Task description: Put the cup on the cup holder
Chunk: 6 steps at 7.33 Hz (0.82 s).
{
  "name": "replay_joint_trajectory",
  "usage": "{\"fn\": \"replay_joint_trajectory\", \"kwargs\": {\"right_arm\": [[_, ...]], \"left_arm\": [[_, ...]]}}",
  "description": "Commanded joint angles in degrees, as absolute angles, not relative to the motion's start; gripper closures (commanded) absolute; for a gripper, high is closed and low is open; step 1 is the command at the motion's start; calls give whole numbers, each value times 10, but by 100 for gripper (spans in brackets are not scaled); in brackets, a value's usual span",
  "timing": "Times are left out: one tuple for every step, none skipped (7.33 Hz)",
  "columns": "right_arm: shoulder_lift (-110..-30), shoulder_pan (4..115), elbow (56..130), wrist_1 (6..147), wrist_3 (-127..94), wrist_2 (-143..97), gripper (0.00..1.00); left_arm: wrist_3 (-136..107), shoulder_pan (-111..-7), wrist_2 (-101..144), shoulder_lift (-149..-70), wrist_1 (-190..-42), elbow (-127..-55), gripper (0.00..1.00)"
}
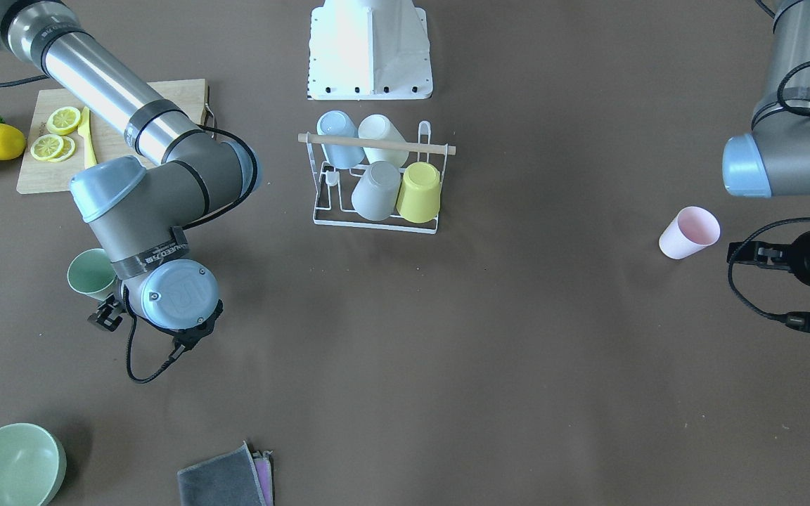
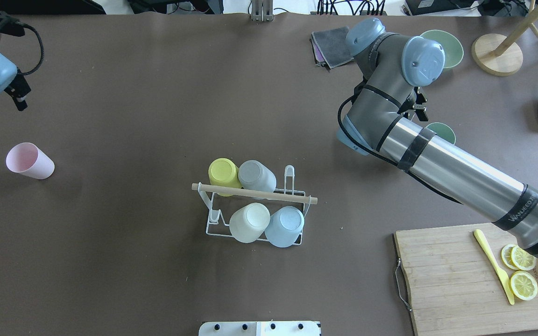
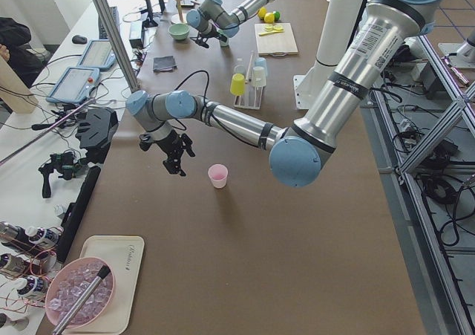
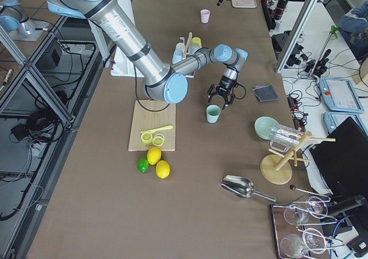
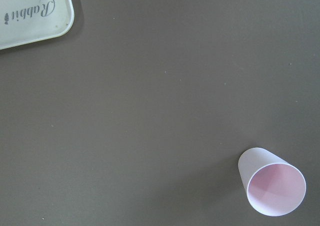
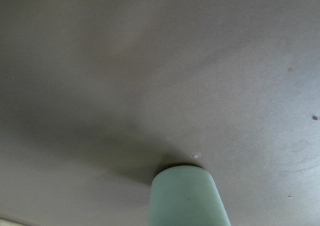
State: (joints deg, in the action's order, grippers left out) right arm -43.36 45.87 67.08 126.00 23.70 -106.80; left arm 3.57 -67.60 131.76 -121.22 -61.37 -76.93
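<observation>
The left pincer (image 2: 18,100) hangs released and empty near the pink cup (image 2: 31,161), which stands mouth-up on the bench (image 2: 157,93). At mid-bench the rack (image 2: 255,192) carries four upturned cups. Further right, the green cup (image 2: 444,132) stands just beside the right pincer (image 2: 419,105), which is likewise released.

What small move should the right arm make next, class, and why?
Probably ease the right end effector down around the green cup: it hangs just above that upright cup without gripping it, and the cup holder has a peg free at each end.
</observation>
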Motion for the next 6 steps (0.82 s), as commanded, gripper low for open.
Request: {"fn": "replay_joint_trajectory", "kwargs": {"right_arm": [[-446, 443, 671, 1260, 261, -1039, 0], [-451, 437, 671, 1260, 263, -1026, 0], [-455, 431, 671, 1260, 275, -1008, 0], [-465, 426, 672, 1260, 277, -1004, 0], [-471, 423, 674, 1259, 278, -1001, 0], [-478, 415, 674, 1259, 281, -980, 0]], "left_arm": [[1, -636, 1317, -1229, -616, -742, 2], [1, -632, 1318, -1226, -618, -735, 2], [6, -632, 1322, -1222, -625, -722, 2], [5, -625, 1321, -1223, -641, -711, 2], [5, -617, 1321, -1222, -642, -708, 2], [6, -616, 1322, -1226, -642, -681, 2]]}}
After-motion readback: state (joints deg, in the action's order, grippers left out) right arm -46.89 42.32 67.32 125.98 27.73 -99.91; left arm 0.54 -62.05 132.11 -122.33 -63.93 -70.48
